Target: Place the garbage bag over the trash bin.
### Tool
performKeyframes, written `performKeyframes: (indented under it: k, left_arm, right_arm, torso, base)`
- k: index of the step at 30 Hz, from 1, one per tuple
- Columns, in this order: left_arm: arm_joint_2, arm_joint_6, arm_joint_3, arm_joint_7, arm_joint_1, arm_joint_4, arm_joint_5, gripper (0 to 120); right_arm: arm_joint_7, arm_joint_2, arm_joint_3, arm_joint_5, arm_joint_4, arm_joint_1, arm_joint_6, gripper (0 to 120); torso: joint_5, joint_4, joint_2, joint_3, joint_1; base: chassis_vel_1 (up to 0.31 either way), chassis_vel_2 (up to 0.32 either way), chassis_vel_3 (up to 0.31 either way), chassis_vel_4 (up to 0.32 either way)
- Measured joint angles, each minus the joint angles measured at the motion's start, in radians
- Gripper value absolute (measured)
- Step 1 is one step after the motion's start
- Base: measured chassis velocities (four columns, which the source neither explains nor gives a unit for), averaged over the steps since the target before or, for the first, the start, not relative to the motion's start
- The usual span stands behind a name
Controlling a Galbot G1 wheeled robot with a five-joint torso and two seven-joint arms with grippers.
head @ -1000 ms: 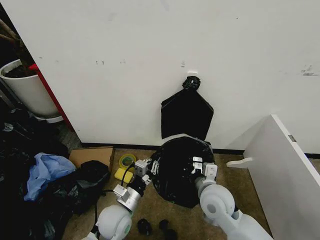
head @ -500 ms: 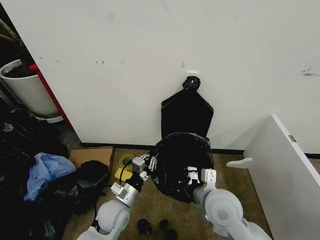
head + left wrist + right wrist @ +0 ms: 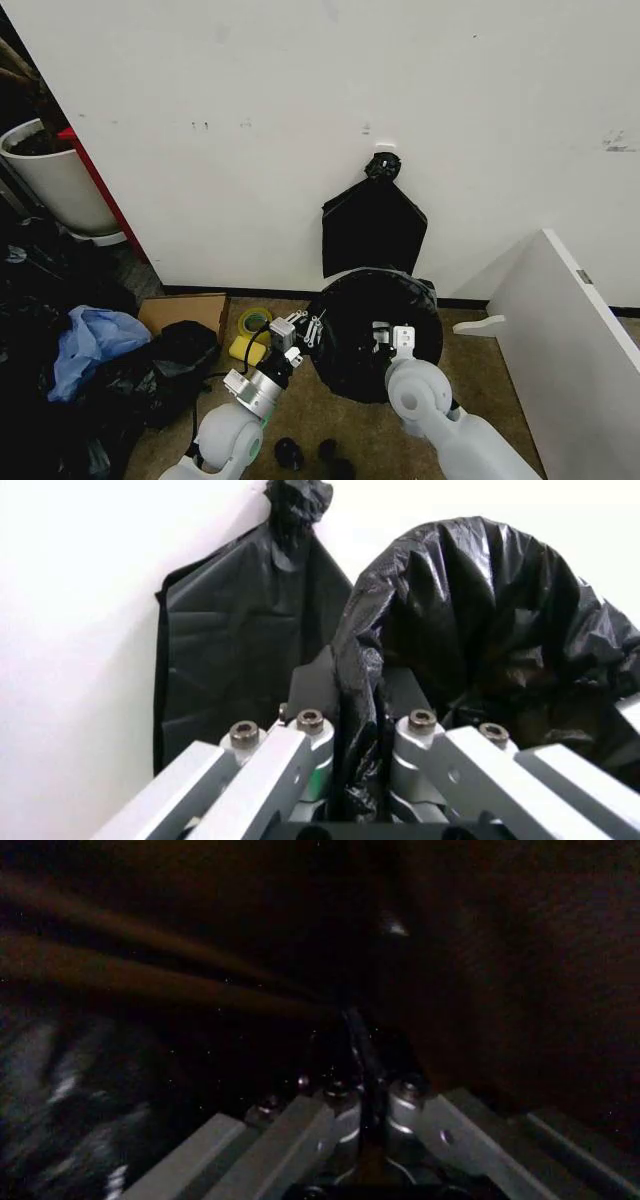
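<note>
**Garbage bag gripped at its left rim, right hand inside, against the wall**

The garbage bag (image 3: 375, 335) stands on the floor at the foot of the white wall (image 3: 300, 130), a round black mass of wrinkled film. The left hand (image 3: 305, 327) is at the bag's left side, and the left wrist view shows its fingers (image 3: 310, 727) pinched narrow on a twisted fold of the black film (image 3: 360, 705). The right hand (image 3: 388, 335) is down inside the open bag, its fingers (image 3: 335, 1102) drawn together on dark plastic. Just behind the bag, a flat black bag with a knotted top (image 3: 372, 225) hangs on the wall. Left of the hands lie a yellow tape roll (image 3: 254, 320) and a cardboard piece (image 3: 185, 310). Further left, a black plastic heap with blue cloth (image 3: 95, 345) covers the floor, and a white planter pot (image 3: 55, 180) stands beyond it. A white panel (image 3: 570, 340) leans on the right.
</note>
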Motion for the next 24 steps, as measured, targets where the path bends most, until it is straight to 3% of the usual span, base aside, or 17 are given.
performKeyframes:
  k: [11,16,24]
  left_arm:
    - [0.005,0.001,-0.004,-0.002,-0.008,0.017,0.000,4]
    - [0.003,0.024,0.011,-0.010,0.000,0.013,-0.004,4]
    - [0.003,0.038,0.005,-0.011,0.011,-0.011,-0.017,4]
  right_arm:
    - [-0.028,-0.022,0.020,-0.024,0.123,-0.039,0.029,0]
    - [-0.079,0.022,-0.011,-0.156,0.015,0.011,0.112,0]
    - [-0.066,0.061,0.004,-0.215,-0.127,0.077,0.145,0]
  torso:
    - [-0.0002,-0.0002,0.000,0.000,0.000]
    - [0.0000,-0.0001,0.000,0.000,0.000]
    - [0.0000,0.0000,0.000,0.000,0.000]
  base:
    - [0.000,0.000,0.000,0.000]
    - [0.000,0.000,0.000,0.000]
    - [0.000,0.000,0.000,0.000]
